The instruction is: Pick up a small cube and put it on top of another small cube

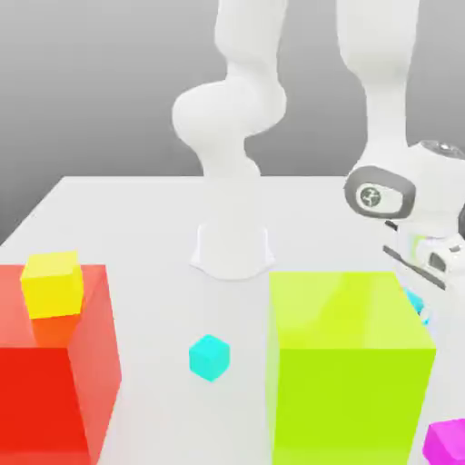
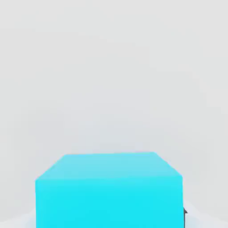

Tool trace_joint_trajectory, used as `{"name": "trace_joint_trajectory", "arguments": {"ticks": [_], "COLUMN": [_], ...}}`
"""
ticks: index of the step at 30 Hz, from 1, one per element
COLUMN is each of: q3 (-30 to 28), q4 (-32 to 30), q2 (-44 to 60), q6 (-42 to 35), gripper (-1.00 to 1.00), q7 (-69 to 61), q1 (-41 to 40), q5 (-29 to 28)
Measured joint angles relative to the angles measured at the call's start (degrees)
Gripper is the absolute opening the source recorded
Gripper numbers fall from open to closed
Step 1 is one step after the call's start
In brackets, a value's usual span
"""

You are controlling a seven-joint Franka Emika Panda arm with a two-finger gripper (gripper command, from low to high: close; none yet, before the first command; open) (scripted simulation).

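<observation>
hand view: plain cyan small cube [image 2: 109,191] fills foreground, gripper closed, can't tell if gripping it.

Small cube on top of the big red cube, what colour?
Yellow. The small cube on the big red cube shows best in the exterior view.

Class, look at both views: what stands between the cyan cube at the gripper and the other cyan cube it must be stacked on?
The big lime-green cube stands between them: the cyan cube at the gripper sits behind its far right corner in the exterior view, while the target cyan cube lies on the table to its left.
</observation>
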Motion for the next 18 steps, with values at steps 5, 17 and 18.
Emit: {"name": "trace_joint_trajectory", "arguments": {"ticks": [5,17,18], "q3": [0.18,-8.11,-8.83], "q4": [2.66,27.13,29.2], "q2": [-4.82,5.53,6.39], "q6": [-7.44,-21.69,-22.86], "gripper": [-1.0,-1.0,-1.0], "q7": [-3.55,-3.84,-3.85], "q1": [-2.48,-11.38,-12.11], "q5": [5.15,6.91,7.01]}}
